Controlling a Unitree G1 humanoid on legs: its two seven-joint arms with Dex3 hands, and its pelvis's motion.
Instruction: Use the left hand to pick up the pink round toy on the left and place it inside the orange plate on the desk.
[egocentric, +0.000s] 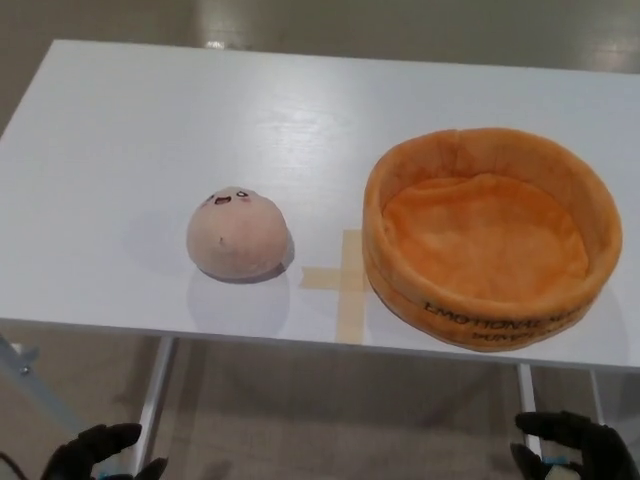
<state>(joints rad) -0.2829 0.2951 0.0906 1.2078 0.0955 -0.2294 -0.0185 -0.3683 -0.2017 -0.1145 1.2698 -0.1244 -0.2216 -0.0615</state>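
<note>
The white surface (150, 150) fills most of the frame, from the upper edge down to its front edge in the lower third. Below that edge, metal legs (155, 400) and the floor (330, 420) are visible.

The orange plate (490, 235), a soft fabric bowl with a raised wall and black lettering on its front, sits at right of centre. It is empty.

The pink round toy (237, 233) rests on the surface at left of centre, well apart from the plate, its small face toward the upper side of the frame.

A tan tape cross (340, 278) lies flat between toy and plate, just beside the plate wall.

The left hand (95, 452) shows at the lower left corner and the right hand (575, 445) at the lower right corner, both below the surface edge. Both are cut off by the frame; their fingers are spread open, and neither touches any object.
</note>
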